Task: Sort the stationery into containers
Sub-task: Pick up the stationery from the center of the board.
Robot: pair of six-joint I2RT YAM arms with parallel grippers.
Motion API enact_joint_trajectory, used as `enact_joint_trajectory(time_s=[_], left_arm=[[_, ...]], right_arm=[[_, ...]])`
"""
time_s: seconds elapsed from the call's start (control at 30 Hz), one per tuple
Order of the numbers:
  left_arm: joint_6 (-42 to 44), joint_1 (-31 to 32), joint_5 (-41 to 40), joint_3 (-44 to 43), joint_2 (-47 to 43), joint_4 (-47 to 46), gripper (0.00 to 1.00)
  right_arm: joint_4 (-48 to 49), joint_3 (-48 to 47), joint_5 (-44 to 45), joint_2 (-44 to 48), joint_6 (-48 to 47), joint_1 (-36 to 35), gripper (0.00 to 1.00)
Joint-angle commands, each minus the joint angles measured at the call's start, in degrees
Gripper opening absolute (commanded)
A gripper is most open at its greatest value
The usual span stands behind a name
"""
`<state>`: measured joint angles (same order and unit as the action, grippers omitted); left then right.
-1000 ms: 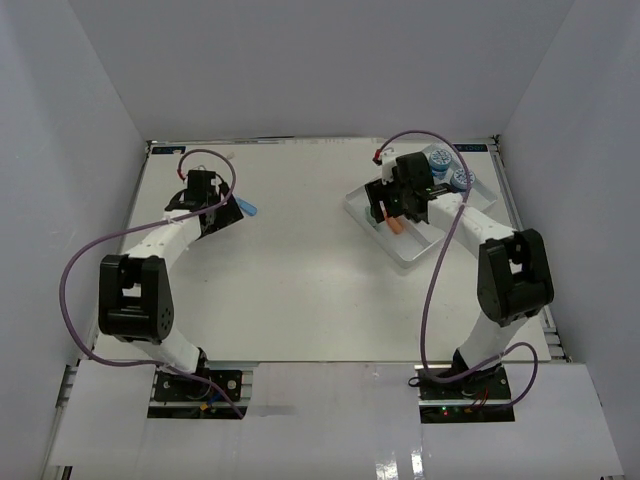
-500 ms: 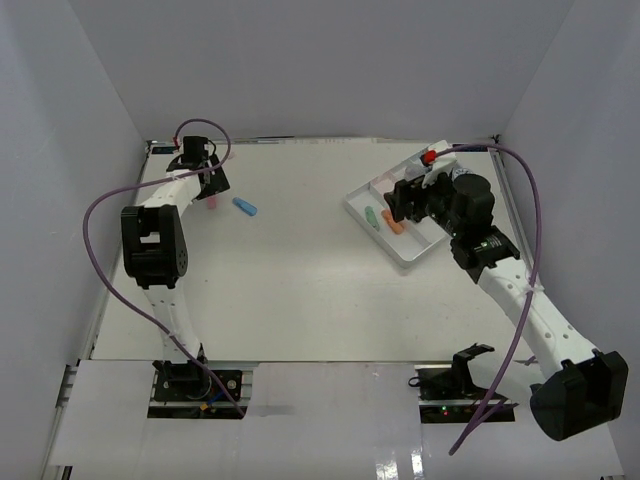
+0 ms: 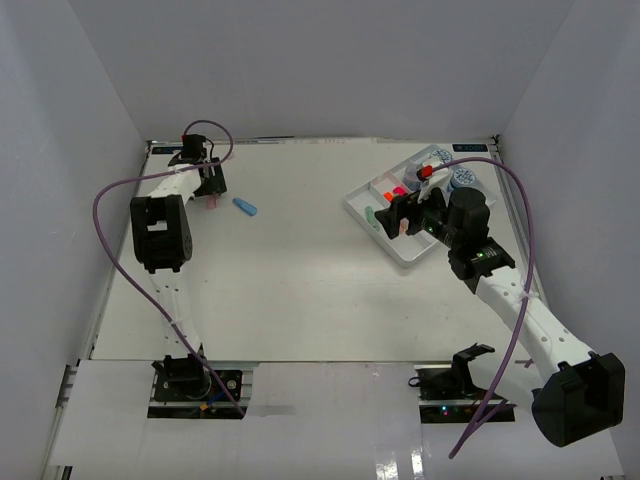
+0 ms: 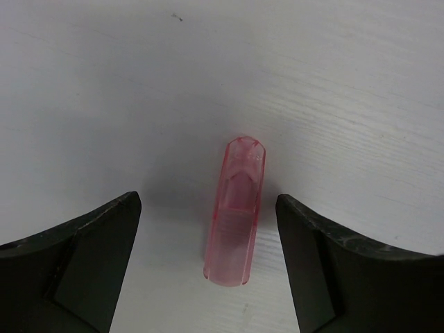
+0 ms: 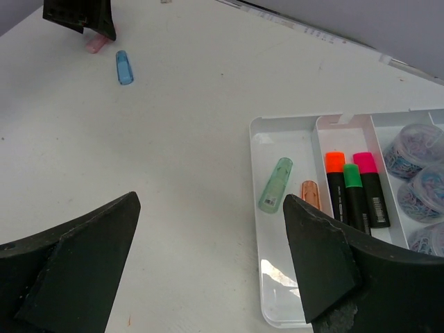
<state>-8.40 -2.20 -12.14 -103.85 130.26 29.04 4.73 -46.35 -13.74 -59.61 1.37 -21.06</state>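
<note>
A pink translucent marker piece [image 4: 236, 211] lies on the white table between the jaws of my open left gripper [image 4: 207, 202], untouched. In the top view this is at the far left [image 3: 212, 202], with a blue piece [image 3: 245, 207] just right of it. My right gripper [image 3: 402, 215] is open and empty, held above the near-left end of the white tray [image 3: 405, 255]. The right wrist view shows a green piece [image 5: 275, 184] and an orange piece [image 5: 310, 195] in the tray's left compartment. Orange [image 5: 336, 182], green [image 5: 356, 198] and pink [image 5: 371, 187] markers fill the adjacent one. Patterned-lid jars [image 5: 416, 149] sit further right.
White walls enclose the table on the left, back and right. The left arm [image 3: 160, 230] stretches to the far left corner. The tray sits at the back right, angled. Purple cables loop off both arms.
The left arm has reached further back-left, from beside the blue piece to over the pink piece. The right gripper has pulled back and up from the tray, leaving the orange piece inside.
</note>
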Motion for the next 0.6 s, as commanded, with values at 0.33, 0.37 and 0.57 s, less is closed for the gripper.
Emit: enact_joint_trajectory(time_s=[0.33,0.37,0.57], left_arm=[[-2.7,-0.4,8.7,-0.2,1.1,1.8,0.58],[-3.0,-0.4,9.1,0.6,0.4,1.6,0.58],[-6.8,-0.4,11.7,7.4,-4.1,0.9,0.42]], right_arm=[[1.7,-0.6,-3.4,-1.3,2.6,0.0,0.9],[1.8,-0.5,-3.8,-1.4,2.7,0.1,0.9],[-0.5,-2.8,-9.7,-4.1,2.5,-0.1,0.9]])
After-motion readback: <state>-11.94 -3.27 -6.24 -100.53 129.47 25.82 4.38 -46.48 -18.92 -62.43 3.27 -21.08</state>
